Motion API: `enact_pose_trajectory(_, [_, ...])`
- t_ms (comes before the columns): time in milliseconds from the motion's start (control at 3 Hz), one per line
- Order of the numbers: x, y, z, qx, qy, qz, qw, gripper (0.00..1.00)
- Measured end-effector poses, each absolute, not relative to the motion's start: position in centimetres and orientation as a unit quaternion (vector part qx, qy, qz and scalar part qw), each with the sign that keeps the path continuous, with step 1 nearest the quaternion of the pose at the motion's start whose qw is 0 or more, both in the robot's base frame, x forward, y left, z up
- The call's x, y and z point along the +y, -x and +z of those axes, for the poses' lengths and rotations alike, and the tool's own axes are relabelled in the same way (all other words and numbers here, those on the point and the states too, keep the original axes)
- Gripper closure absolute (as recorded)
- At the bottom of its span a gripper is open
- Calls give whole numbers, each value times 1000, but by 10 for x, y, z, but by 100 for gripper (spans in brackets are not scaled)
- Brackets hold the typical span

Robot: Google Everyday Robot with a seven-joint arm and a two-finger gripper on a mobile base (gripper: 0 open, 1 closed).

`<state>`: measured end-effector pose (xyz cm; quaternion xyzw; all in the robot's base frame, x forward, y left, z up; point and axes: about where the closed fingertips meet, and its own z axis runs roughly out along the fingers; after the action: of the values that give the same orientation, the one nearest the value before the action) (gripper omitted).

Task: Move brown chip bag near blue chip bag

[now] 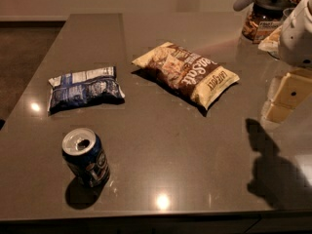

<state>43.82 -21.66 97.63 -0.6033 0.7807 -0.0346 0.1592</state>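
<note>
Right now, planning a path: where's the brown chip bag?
The brown chip bag lies centre-right on the countertop, the blue chip bag apart to its left, the end effector at far right.

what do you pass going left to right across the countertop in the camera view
blue chip bag → brown chip bag → gripper at the right edge; blue soda can skipped, it sits directly in front of the blue chip bag
</note>
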Motion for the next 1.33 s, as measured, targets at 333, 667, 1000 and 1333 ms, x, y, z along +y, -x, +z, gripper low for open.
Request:
enact_pose_trajectory(333, [-217,-438,976,781,603,-35,159,0])
enact_pose_trajectory(667, [-215,-454,965,789,594,-15,155,0])
enact_pose_trajectory(1000, [-208,-479,948,804,574,18,157,0])
enact_pose_trajectory(1333, [-199,-506,932,820,548,41,163,0])
